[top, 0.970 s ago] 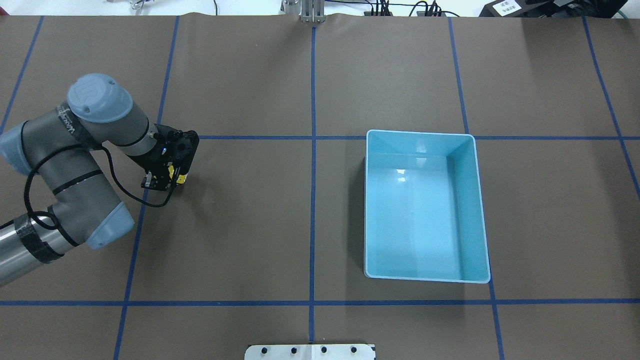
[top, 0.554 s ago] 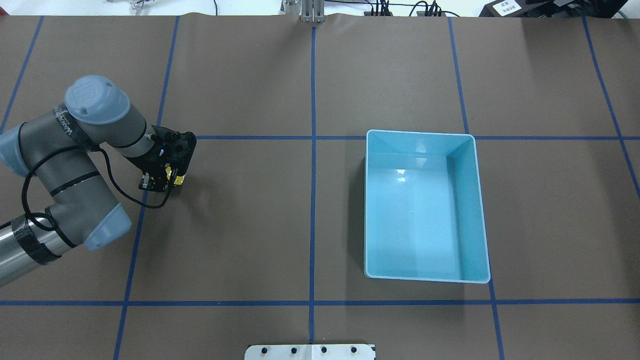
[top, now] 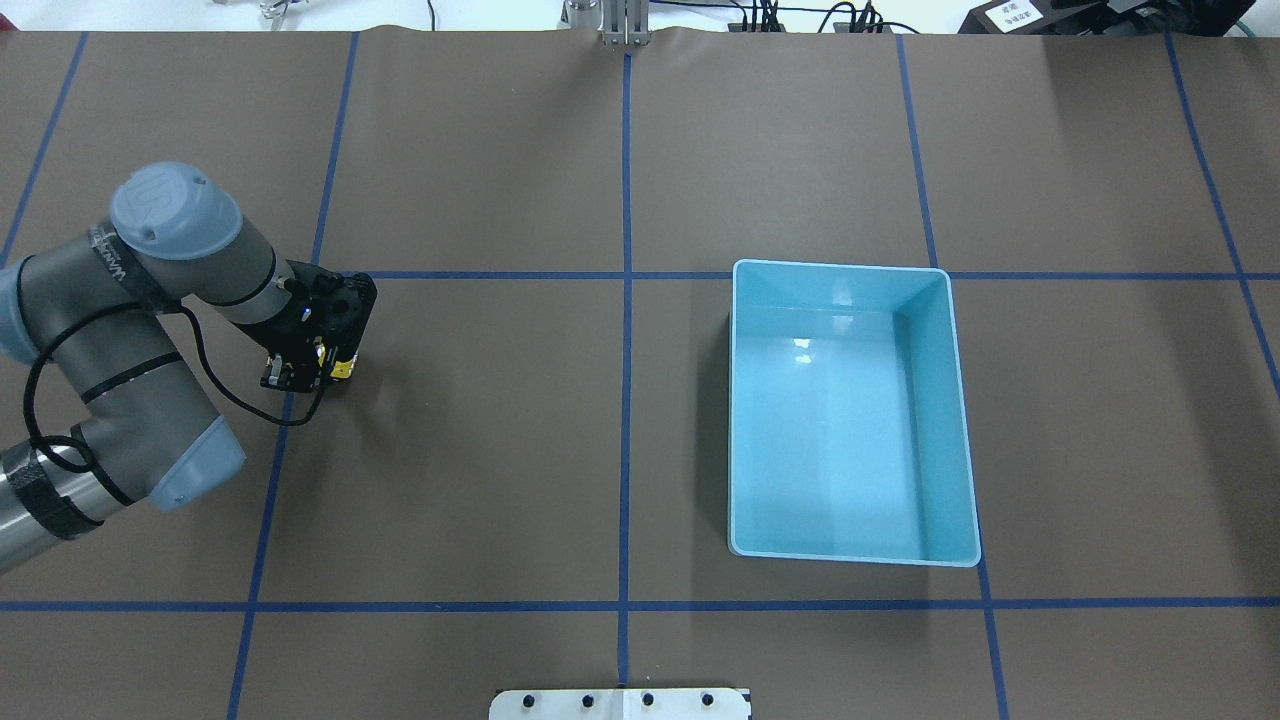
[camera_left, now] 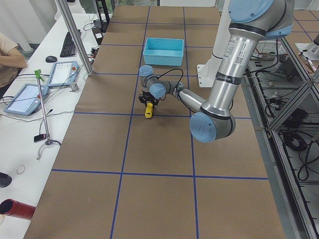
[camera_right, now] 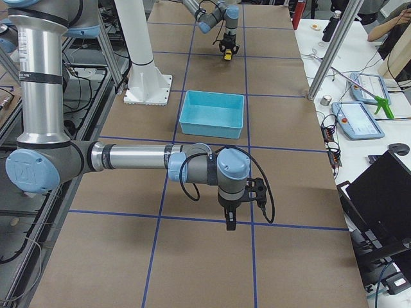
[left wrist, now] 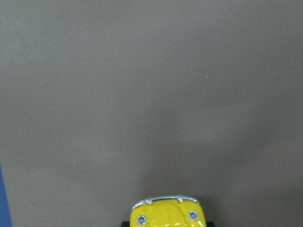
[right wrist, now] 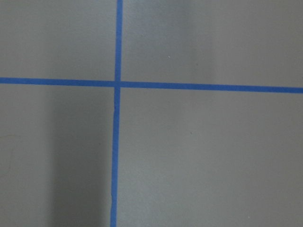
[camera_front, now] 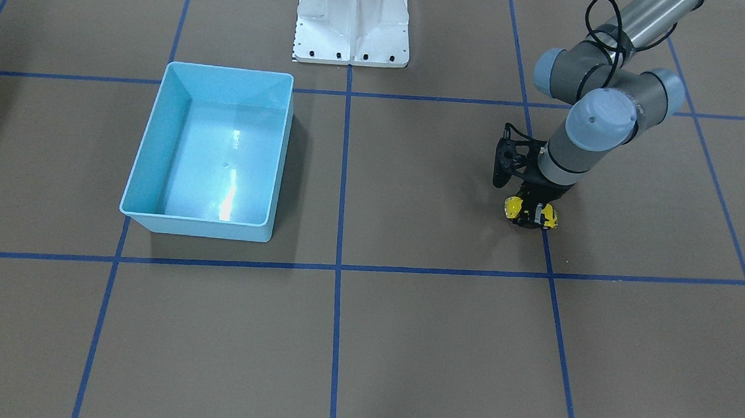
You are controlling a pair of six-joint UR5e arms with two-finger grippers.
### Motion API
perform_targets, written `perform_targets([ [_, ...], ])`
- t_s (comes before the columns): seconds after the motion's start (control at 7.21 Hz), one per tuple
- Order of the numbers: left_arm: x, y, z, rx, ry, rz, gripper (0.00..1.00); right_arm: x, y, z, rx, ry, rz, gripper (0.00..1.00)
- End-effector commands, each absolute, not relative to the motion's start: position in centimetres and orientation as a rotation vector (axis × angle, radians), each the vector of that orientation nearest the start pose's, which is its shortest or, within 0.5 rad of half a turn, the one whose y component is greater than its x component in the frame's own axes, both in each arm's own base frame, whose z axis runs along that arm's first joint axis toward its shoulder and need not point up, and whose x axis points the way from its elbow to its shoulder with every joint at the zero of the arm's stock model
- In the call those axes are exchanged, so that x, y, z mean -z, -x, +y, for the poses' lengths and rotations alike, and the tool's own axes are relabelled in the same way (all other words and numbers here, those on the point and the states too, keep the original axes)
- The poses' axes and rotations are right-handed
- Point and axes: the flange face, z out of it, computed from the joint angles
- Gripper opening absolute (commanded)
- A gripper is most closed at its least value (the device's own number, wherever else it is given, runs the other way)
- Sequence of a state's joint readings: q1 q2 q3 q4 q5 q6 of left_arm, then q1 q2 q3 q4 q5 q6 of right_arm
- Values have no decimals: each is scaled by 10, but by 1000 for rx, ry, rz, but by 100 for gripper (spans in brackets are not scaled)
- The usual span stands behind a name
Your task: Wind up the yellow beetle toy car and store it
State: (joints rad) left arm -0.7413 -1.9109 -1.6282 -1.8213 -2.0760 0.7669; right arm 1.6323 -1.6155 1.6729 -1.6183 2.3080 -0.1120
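One yellow toy car (camera_front: 512,207) is clamped in the L hand (camera_front: 530,217), fingers closed across its middle, low at the counter (camera_front: 402,342). It's well apart from the blue bin (camera_front: 157,148), on the robot's left of it. Wrist cam shows the car's nose w/ chrome bumper. R hand (camera_right: 230,221) hangs away from the bin; wide or narrow, can't tell.

Toy car (camera_front: 514,208) sits, seemingly, between the left gripper (camera_front: 531,214) fingers; bin (camera_front: 158,128) lies well to its right
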Motion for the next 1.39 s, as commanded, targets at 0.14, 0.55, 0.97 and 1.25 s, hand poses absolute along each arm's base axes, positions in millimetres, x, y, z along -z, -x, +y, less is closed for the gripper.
perform_targets([
  [0.14, -433, -403, -487, -1701, -708, 564, 0, -652, -93, -454, 42, -43, -738, 100],
  [0.55, -438, -398, -487, -1714, -720, 556, 0, -660, -94, -443, 32, -28, -740, 100],
  [0.97, -445, -393, -487, -1722, -718, 551, 0, -660, -96, -443, 28, -31, -739, 100],
  [1.25, -452, -386, -484, -1721, -726, 549, 0, -662, -95, -441, 25, -24, -748, 100],
])
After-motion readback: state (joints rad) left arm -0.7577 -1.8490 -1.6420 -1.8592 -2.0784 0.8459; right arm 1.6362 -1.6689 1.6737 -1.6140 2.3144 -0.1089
